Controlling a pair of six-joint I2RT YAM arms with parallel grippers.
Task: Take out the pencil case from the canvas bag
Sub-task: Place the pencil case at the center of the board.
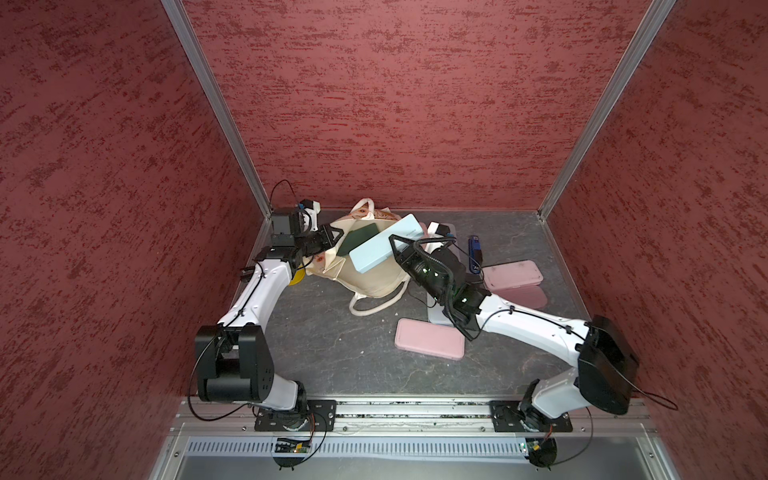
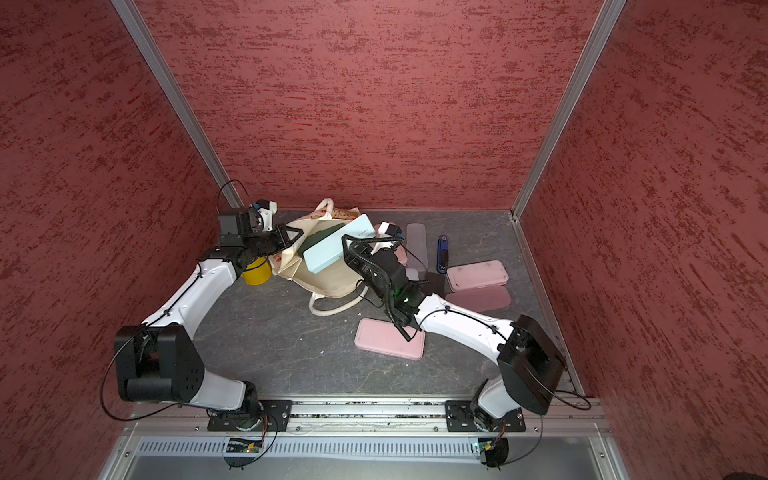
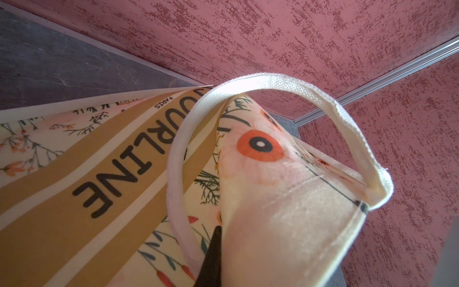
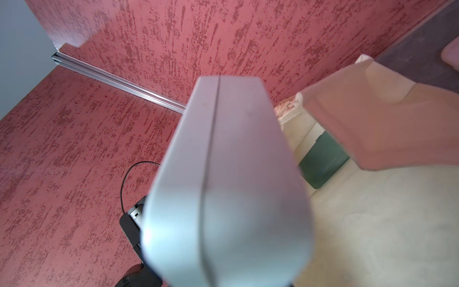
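Pencil case (image 1: 384, 243), pale blue, is clamped near its middle by the right gripper (image 1: 400, 246) in both top views, jutting to both sides of it over the canvas bag (image 1: 370, 282). The left gripper (image 1: 332, 237) pinches the bag's rim. Left wrist view: printed cloth folds over one dark finger (image 3: 211, 256). Right wrist view: the case (image 4: 223, 174) reaches straight out, with the bag (image 4: 372, 223) beside it.

pencil case (image 1: 380, 243) over canvas bag (image 1: 374, 280) mouth; bag at table (image 1: 332, 353) rear.

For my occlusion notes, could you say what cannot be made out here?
Right wrist view: blurred pencil case hides the right gripper.
Both top views: pencil case covers much of the canvas bag's inside.
A top view: left arm hides part of a yellow object.
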